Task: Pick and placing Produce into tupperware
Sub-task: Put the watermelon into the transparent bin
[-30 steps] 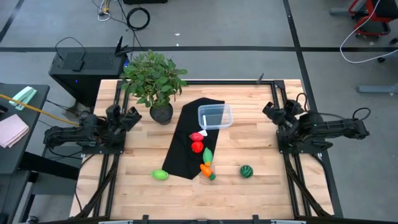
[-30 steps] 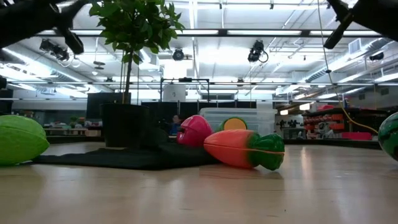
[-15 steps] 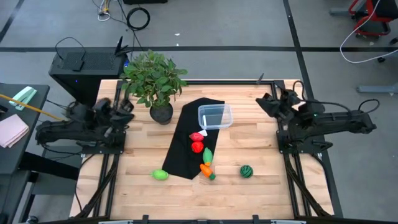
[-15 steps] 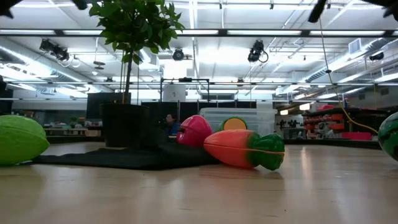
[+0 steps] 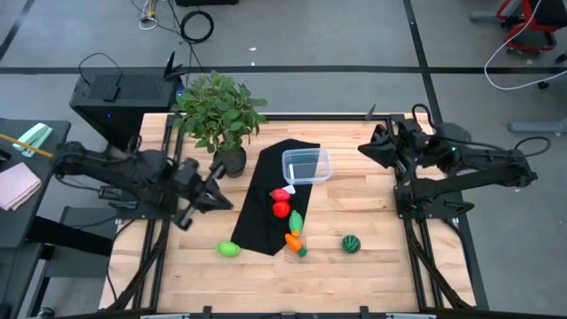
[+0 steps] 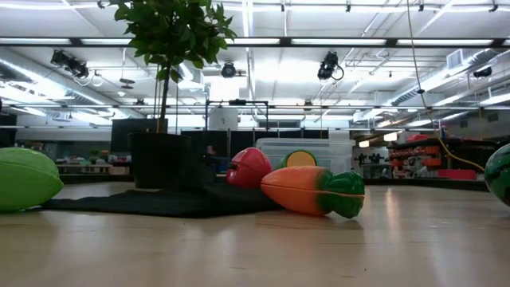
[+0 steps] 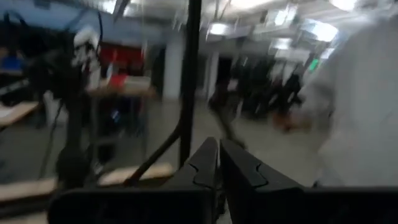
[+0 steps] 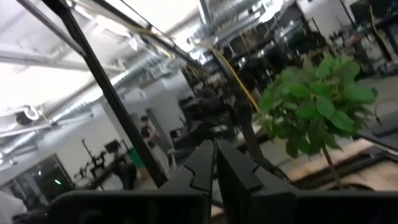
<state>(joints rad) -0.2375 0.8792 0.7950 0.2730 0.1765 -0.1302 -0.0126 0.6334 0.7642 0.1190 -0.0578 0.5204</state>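
The clear tupperware stands on the far part of a black cloth. Two red produce pieces and the green oblong one lie on the cloth; the orange one lies at its near edge. The lime-green piece and the dark-green striped ball rest on bare wood. My left gripper hangs shut just left of the cloth. My right gripper, shut, hovers right of the tupperware. Neither shows in the low view.
A leafy potted plant stands at the far left of the table, close to my left arm. The low view shows the orange piece, a red one and the lime-green one on the table. Bare wood lies near and right.
My left arm has swung out from the table's left edge toward the right and near side, bringing its gripper beside the black cloth. My right gripper has shifted slightly left toward the tupperware. Both arms have risen out of the low view. The produce has not moved.
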